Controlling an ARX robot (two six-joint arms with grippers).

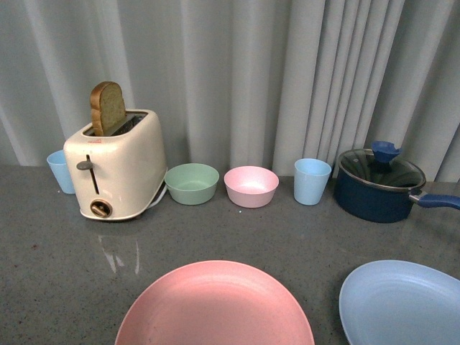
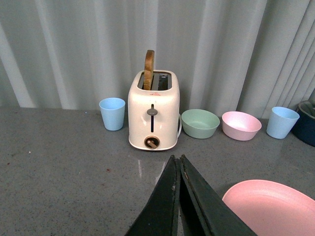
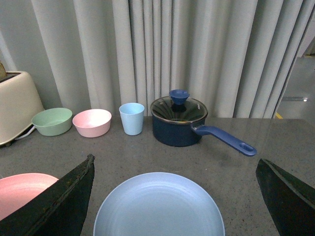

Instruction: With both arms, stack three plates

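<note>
Matte, smooth pink plate (image 1: 215, 305) and blue plate (image 1: 406, 302) on a speckled, faintly reflective counter (image 1: 43, 244), glossy cream toaster (image 1: 118, 169) at eleven o'clock.

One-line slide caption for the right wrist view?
Open right gripper frames the light blue plate; pink plate alongside, lidded blue saucepan near the curtain.

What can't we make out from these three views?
Third plate: in no view.
Pink plate: near rim cut by the front view's bottom edge.
Light blue plate: cut by the front view's bottom and right edges.
Cup beside the toaster: partly hidden behind it, front view.
Arms: absent from front view.
</note>
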